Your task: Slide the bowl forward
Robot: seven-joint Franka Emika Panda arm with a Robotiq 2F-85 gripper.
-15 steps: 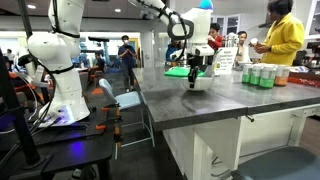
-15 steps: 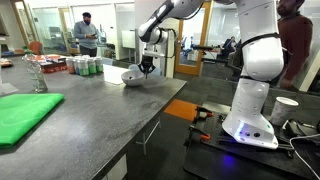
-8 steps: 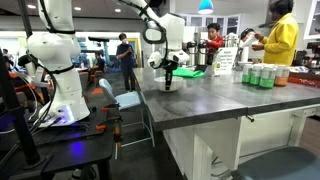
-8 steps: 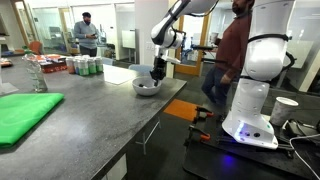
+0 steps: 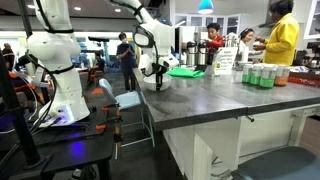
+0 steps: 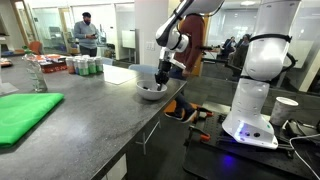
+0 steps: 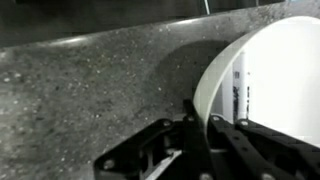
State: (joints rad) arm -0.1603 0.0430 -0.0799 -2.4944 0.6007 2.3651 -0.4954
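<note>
The white bowl [image 6: 150, 90] sits at the near edge of the grey counter; in an exterior view it is plainly visible below the gripper [image 5: 158, 78]. In the wrist view the bowl [image 7: 265, 75] fills the right side, its thin rim running down between the two black fingers. My gripper [image 6: 160, 78] comes down onto the bowl's rim and is shut on it, one finger [image 7: 193, 135] outside the wall and the other inside. In the wrist view the gripper [image 7: 205, 125] pinches the rim.
Several green-and-white cans [image 6: 84, 66] [image 5: 265, 75] stand at the counter's far part. A green cloth [image 6: 25, 112] [image 5: 185, 71] lies on the counter. A plastic bottle [image 6: 38, 78] stands near it. People [image 5: 280, 38] stand beyond. The base of my arm stands beside the counter edge [image 6: 150, 125].
My gripper has moved the bowl along the counter, away from the cans toward the counter's edge, with the rim held throughout.
</note>
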